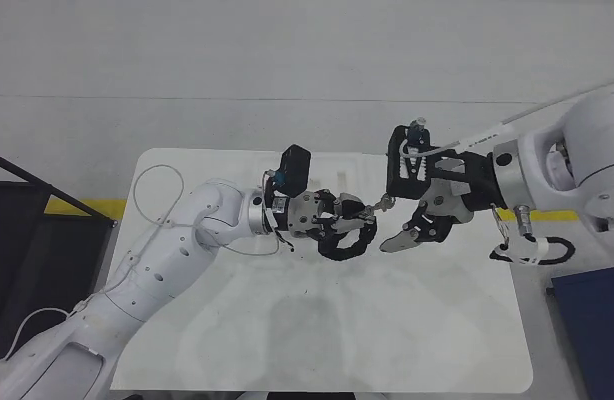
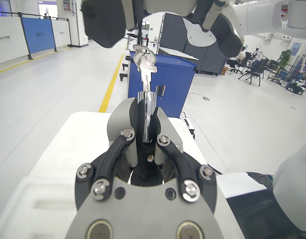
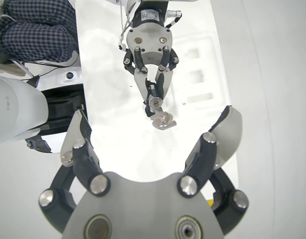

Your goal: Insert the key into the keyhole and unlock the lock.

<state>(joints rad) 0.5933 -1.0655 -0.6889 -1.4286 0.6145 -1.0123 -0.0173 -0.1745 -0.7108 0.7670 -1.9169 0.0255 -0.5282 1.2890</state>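
Gleaming cylindrical chrome lock (image 2: 149, 106) with dimpled key (image 2: 145, 60).

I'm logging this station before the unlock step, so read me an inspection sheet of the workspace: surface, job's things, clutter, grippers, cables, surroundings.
Surface: white table with rounded corners.
Job's things: lock held above the table; key standing in its end, seemingly inserted.
Clutter: white foam tray on the table.
Grippers: left gripper shut on the lock; right gripper open, facing the key.
Cables: white cable looping beside the left arm.
Surroundings: blue cabinet, yellow floor line.
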